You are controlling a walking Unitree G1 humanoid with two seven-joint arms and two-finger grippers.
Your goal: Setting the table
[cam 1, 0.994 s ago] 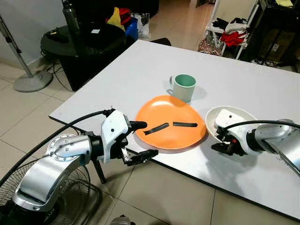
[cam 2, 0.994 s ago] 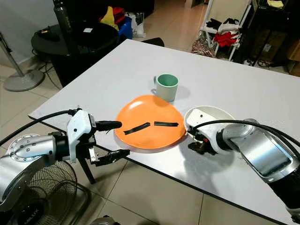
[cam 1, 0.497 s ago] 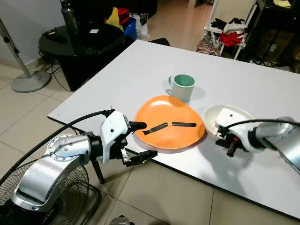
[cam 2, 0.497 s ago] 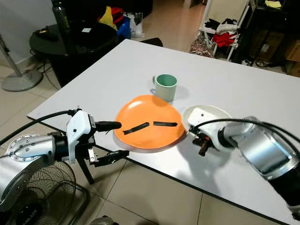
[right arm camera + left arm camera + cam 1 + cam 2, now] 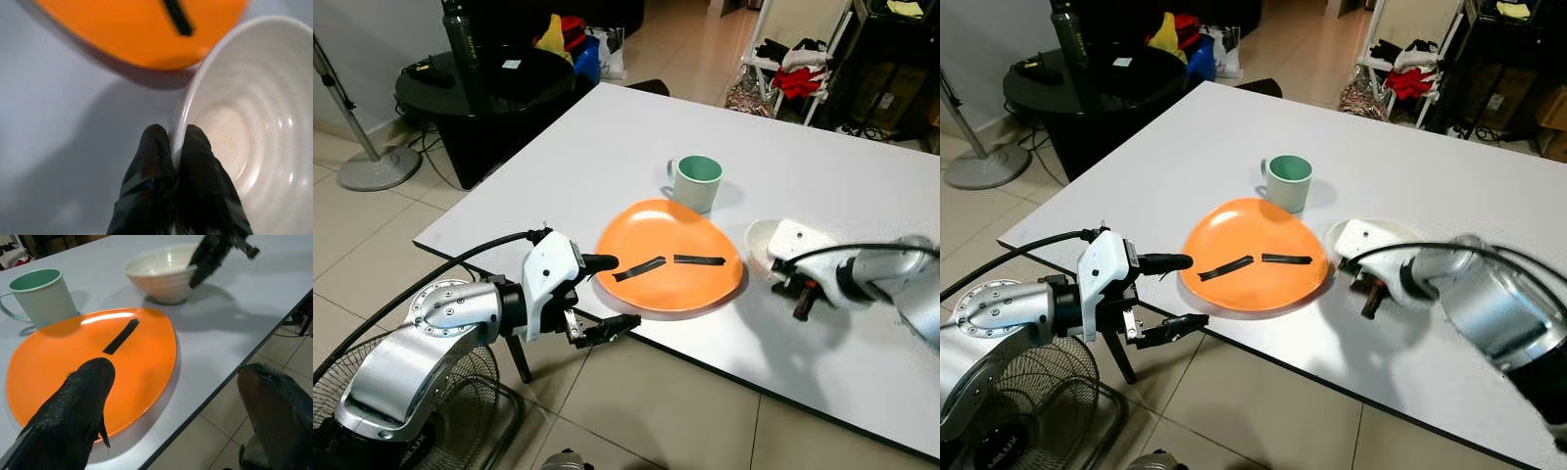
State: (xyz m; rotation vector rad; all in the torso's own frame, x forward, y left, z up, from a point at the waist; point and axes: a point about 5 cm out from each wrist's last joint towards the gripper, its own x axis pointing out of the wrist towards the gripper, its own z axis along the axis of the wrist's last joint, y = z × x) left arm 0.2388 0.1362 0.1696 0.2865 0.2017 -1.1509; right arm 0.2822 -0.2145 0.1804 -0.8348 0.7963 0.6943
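An orange plate (image 5: 671, 257) with two black strips (image 5: 639, 268) lies near the white table's front edge. Behind it stands a green mug (image 5: 696, 183), and to its right a white ribbed bowl (image 5: 164, 271). My left gripper (image 5: 626, 290) is open at the plate's left rim, one finger (image 5: 78, 406) over the plate and the other below the table's edge. My right gripper (image 5: 173, 134) is shut on the bowl's (image 5: 244, 122) near rim, one finger inside and one outside.
The table's front edge (image 5: 705, 357) runs just below the plate, with tiled floor beyond. A fan (image 5: 460, 401) stands at the lower left. A black round side table (image 5: 480, 83) with a bottle is at the back left, and a clothes rack (image 5: 793, 69) at the back right.
My right gripper has shifted to the right and turned while holding the bowl's rim, and its fingers now point down. The left gripper and the plate have stayed put.
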